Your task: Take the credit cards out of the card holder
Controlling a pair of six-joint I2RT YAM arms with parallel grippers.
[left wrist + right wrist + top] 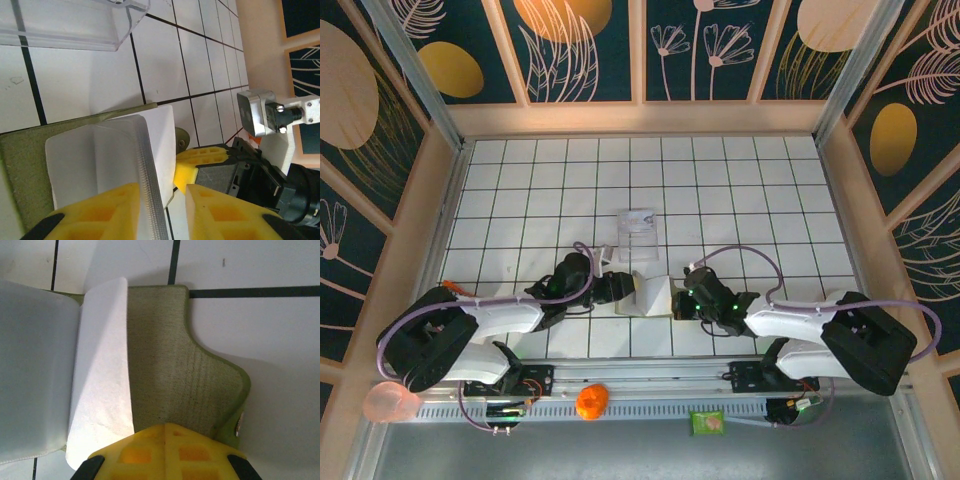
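Yellow jaws of the left gripper (162,189) stand apart, straddling the ridged translucent edge of a pale whitish plastic sleeve, with a sliver of gap showing on the 3 o'clock side of that edge. The sleeve rises from the card holder (165,355), whose olive panel lies flat on the counter (520,180). The right gripper (165,434) has its jaws together, tips at the holder's 6 o'clock edge in its wrist view, near the rounded corner with a metal snap (239,422); whether they press down I cannot tell. From above, the holder sits near the counter's 6 o'clock edge, with the left gripper at its 9 o'clock and the right at its 3 o'clock. A clear plastic piece (638,222) lies apart at the holder's 12 o'clock. Bare white tiles run toward 10, 12 and 2 o'clock up to the wooden rim (640,120). Along the metal rail (650,385) at 6 o'clock sit an orange object (591,401), a green packet (707,422) and a pink cup (390,402).
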